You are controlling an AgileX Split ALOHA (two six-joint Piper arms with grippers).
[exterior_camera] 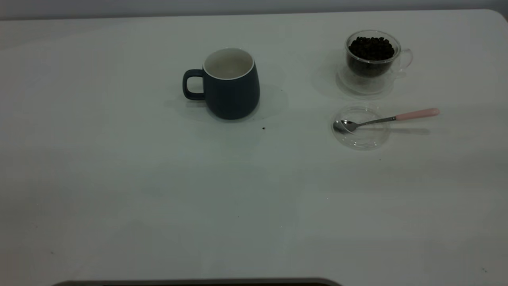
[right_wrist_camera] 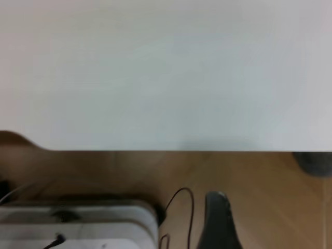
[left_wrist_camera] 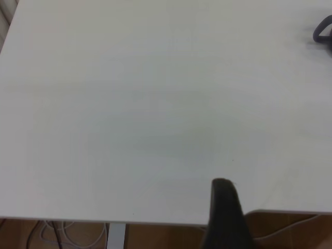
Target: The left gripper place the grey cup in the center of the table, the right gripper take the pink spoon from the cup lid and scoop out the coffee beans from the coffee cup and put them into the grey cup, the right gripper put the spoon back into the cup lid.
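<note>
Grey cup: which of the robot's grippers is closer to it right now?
Probably left. The left gripper hangs at the edge of the table, with the handle of the grey cup in its camera's sight; the right gripper hangs off the table, no cup in sight.

The exterior view looks steeply down at the table (exterior_camera: pixel 119 178). Both wrist views hang near its edge, sharing that white top.

Two cups (exterior_camera: pixel 231 84), one spoon (exterior_camera: pixel 387 119), one lid (exterior_camera: pixel 360 137)
</note>
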